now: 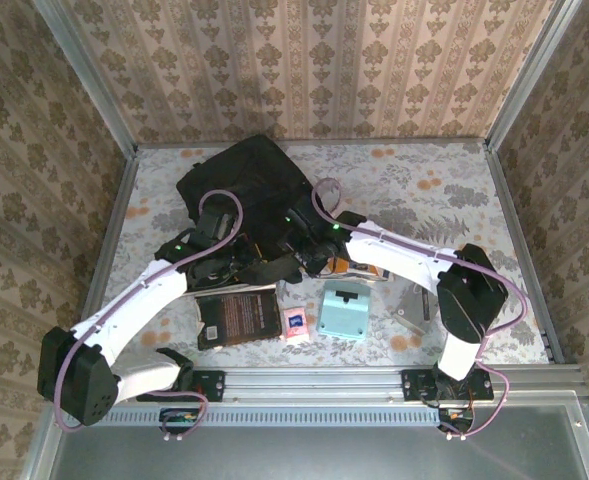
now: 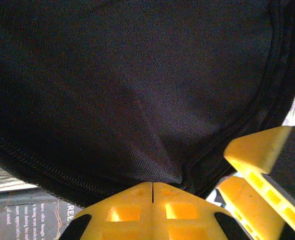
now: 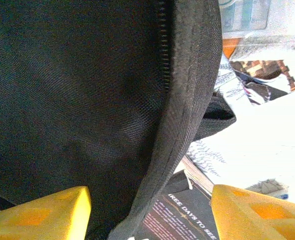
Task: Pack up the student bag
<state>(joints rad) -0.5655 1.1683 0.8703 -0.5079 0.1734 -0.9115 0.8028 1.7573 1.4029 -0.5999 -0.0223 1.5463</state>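
Note:
The student bag [image 1: 246, 178], black soft fabric, lies at the back left of the table. My left gripper [image 1: 260, 262] is at its near edge. In the left wrist view it [image 2: 152, 183] is shut, pinching a pucker of the bag's fabric [image 2: 137, 90] beside a zip seam. My right gripper [image 1: 310, 256] comes in from the right at the same edge. It [image 3: 148, 196] stands open, with the bag's thick zipped rim [image 3: 187, 100] running between its yellow fingers [image 3: 247, 210]. Both right fingers show in the left wrist view, close by.
A dark-covered book [image 1: 239, 318] lies in front of the bag, its cover text showing under the rim [image 3: 187, 217]. A small pink pack [image 1: 295, 325] and a teal box [image 1: 344, 308] lie near the front rail. A grey object [image 1: 414, 305] sits right. Wallpapered walls enclose the table.

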